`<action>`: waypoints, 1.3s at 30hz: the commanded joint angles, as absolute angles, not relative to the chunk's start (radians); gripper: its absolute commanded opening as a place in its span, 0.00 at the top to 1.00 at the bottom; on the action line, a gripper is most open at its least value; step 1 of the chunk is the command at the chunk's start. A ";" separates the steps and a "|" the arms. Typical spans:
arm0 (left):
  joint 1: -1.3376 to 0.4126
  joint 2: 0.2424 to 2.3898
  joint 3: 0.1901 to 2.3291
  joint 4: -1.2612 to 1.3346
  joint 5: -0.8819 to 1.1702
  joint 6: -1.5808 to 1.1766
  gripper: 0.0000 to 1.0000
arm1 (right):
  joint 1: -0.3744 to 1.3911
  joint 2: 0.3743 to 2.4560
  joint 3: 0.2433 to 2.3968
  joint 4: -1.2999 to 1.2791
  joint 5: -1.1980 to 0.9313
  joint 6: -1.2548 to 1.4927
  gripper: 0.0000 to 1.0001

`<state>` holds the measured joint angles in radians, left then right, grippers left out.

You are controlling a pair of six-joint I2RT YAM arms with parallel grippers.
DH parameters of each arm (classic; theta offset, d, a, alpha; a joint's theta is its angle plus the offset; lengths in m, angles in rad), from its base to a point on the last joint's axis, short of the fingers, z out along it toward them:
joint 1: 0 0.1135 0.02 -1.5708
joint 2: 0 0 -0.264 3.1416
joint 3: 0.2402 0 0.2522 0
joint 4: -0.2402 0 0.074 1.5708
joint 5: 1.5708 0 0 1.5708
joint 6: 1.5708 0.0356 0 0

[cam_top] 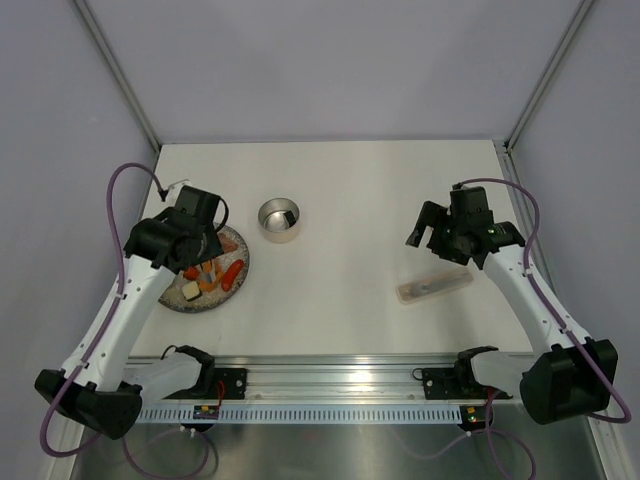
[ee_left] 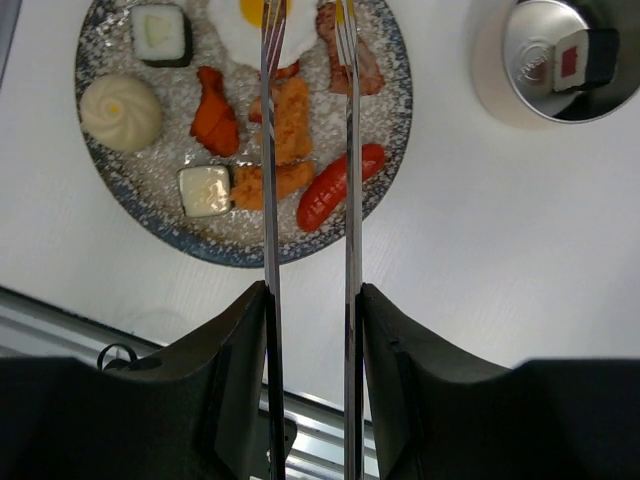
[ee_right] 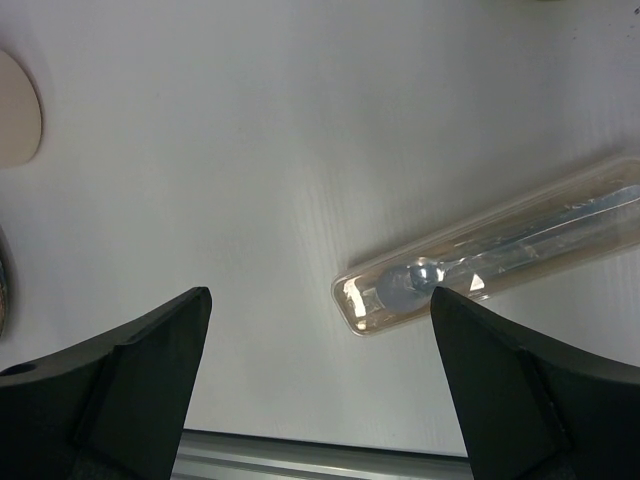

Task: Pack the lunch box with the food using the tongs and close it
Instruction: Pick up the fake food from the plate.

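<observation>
**Tongs (ee_left: 270, 190) over the plate (ee_left: 130, 185), lunch box (ee_left: 518, 45) off to their right**
Your left claw (ee_left: 313, 300) is clenched on the tongs. Their arms run straight ahead, tips apart above the food (ee_left: 298, 120). The lunch box sits on the tabletop (ee_left: 480, 250) just beyond the plate's right edge, nearer this arm. Your right claw (ee_right: 318, 295) is released and empty.

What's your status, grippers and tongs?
Left gripper shut on tongs, tips over plate. Right gripper open, above case. One piece in tin. Nothing between plate and tin.
</observation>
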<state>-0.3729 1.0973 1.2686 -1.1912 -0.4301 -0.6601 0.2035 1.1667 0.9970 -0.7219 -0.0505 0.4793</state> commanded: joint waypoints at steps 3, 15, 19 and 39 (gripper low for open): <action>-0.351 1.051 1.276 -1.376 -0.517 -0.787 0.58 | 0.199 1.193 1.020 -0.692 -0.113 0.445 0.01; -0.272 1.060 1.224 -1.496 -0.558 -0.939 0.57 | 0.201 1.247 1.011 -0.663 -0.224 0.446 0.01; -0.203 1.065 1.203 -1.488 -0.546 -0.922 0.57 | 0.199 1.244 0.999 -0.663 -0.235 0.449 0.01; -0.017 1.137 1.118 -1.325 -0.440 -0.755 0.56 | 0.199 1.316 1.049 -0.672 -0.225 0.442 0.01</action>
<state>-0.0269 1.1404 1.0946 -1.3575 -0.4557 -0.7918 0.2028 1.3071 0.9974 -0.6922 -0.2047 0.4580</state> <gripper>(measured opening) 0.441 0.993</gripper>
